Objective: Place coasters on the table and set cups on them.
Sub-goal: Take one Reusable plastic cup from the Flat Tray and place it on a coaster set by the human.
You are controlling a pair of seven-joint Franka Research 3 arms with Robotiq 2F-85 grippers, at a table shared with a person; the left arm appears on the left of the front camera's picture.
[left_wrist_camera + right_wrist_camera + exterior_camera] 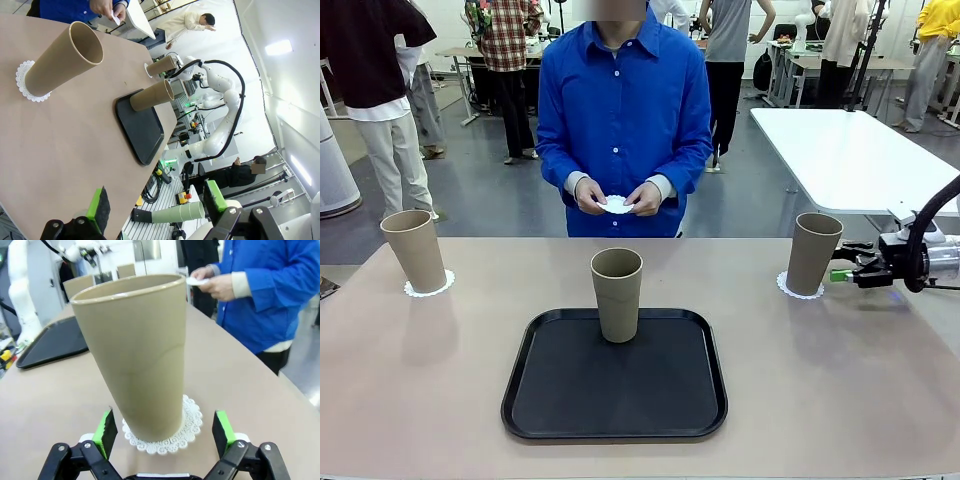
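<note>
Trouble nearest you is slight. The left arm's jaws stand open and empty, green pads (98, 205) spread, looking out along the beige-pink matte worktop (420, 400).

Next comes the black square tray (535, 420). The middle tall tan-brown tumbler (617, 295) stands on its far part with nothing under it, so this one is not yet served. It is tall and narrow at the base. A low lift could catch the tray's raised rim, and a careless approach could topple it.

Farther out, the left tan tumbler (415, 250) sits on its lacy white paper doily (430, 291) and looks safe. The right tan tumbler (814, 252) sits on its own white doily (795, 288). Here the right arm's jaws are open and gripping nothing, with the pads on either side just short of the tumbler's foot. Whether a pad touches it you cannot tell. A sideways swing from here would likely knock the tumbler over or drag the light paper out from under it, so back straight out.

Farthest off, the person's hands (645, 195) hold the last white doily (616, 206) above the far edge. It is not yet laid on the worktop. Reach for the middle tumbler too soon and your arm may meet those hands, or the tumbler will have nowhere to go.
</note>
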